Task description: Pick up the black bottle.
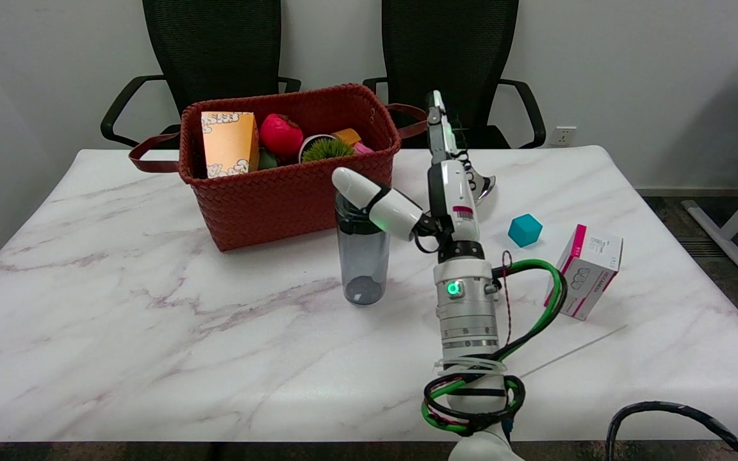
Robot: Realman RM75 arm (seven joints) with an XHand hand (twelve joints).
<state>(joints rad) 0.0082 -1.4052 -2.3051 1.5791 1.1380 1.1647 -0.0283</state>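
Black bottle [362,256] stands upright on the marble table [151,333], just in front of the red woven basket's [266,198] right corner. It's smoky translucent with a dark collar near the top. Right hand [436,192] is beside the bottle on its right: the white thumb [375,200] reaches left across the bottle's top at the collar, the other fingers point up and away toward the far side, spread apart. Hand is released, not clasped around the bottle; whether the thumb actually touches the cap, I can't tell from this angle. Right of the arm: a teal block [525,230], and nearer the table's right edge a white-and-pink box [585,271] leaning tilted. Basket holds an orange carton [229,144], a red round item [281,136], and a small green plant in a pot [325,148]. Two black chairs [449,64] behind the table.
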